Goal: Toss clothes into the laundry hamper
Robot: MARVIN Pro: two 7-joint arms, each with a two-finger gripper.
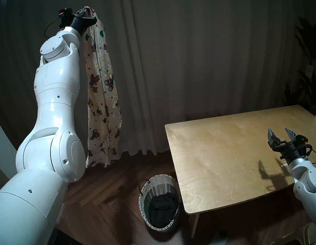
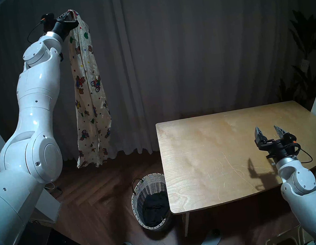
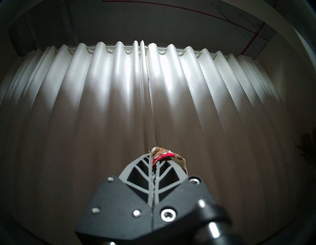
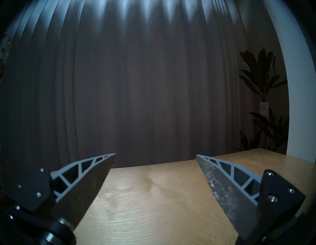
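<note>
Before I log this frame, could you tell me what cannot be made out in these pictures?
- Hamper contents, head views: a dark heap; how many garments cannot be told.
- Bear-print garment, left wrist view: the shut left gripper hides all but a scrap.
- Hamper's right side, right head view: cut off by the table.

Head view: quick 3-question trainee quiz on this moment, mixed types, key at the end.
1. True or false: the left gripper is shut on the bear-print garment.
2. What lies in the wicker hamper? A) nothing B) dark clothing C) the bear-print garment
3. Fill in: the right gripper hovers, jaws ____, over the wooden table.

Key: 1 true; 2 B, dark clothing; 3 open.
</note>
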